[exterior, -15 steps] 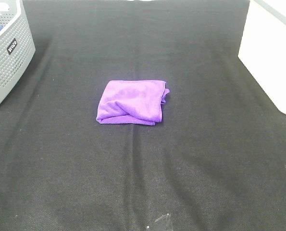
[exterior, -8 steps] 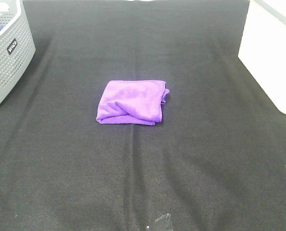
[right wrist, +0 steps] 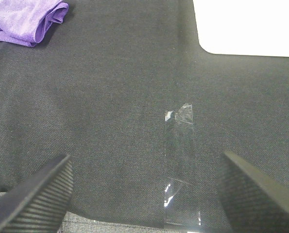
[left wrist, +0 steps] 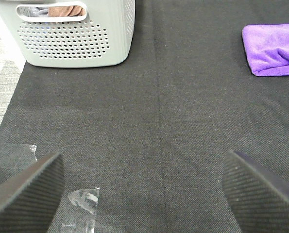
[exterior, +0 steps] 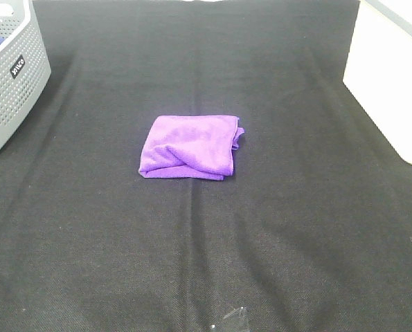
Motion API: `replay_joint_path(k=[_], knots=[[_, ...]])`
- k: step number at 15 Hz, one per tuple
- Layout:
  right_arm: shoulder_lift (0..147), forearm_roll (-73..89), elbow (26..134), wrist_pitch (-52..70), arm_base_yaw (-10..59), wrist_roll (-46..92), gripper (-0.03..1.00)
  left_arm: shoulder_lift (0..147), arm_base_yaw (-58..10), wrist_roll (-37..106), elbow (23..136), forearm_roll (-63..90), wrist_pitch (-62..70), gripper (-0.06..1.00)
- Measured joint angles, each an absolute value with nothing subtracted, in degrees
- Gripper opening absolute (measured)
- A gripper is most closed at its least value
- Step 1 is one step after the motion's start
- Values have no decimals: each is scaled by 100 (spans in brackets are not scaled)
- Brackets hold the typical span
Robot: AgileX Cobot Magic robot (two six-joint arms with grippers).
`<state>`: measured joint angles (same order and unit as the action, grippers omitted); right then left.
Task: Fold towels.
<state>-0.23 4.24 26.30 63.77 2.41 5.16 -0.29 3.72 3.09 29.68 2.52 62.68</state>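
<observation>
Purple towel (exterior: 190,146): sitting folded up in a chunky bundle near the middle of the surface, edges a bit rumpled on the side toward my right arm, nothing touching it.
Black cloth surface (exterior: 206,242): covers everything, a few creases running down it.
My left fingers (left wrist: 144,194): spread wide, nothing between them, hovering over bare cloth well apart from the towel (left wrist: 273,48).
My right fingers (right wrist: 144,194): also wide apart and holding nothing, towel (right wrist: 25,19) off at a distance.
Grey perforated basket (exterior: 8,76): far left corner, some fabric inside showing through the handle slot (left wrist: 49,9).
White bin (exterior: 389,76): far right side.
Clear tape (right wrist: 179,160): strip stuck to the cloth between my right fingers.
</observation>
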Motion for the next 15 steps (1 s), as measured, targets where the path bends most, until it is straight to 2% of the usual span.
replay_joint_path(k=[6,15], knots=[[-23,539,2630,6377,-74,498,78,-29,304,286,2968,350,6268,83],[-23,544,2630,6377,-92,498,78,-29,304,275,2968,355,6262,83]])
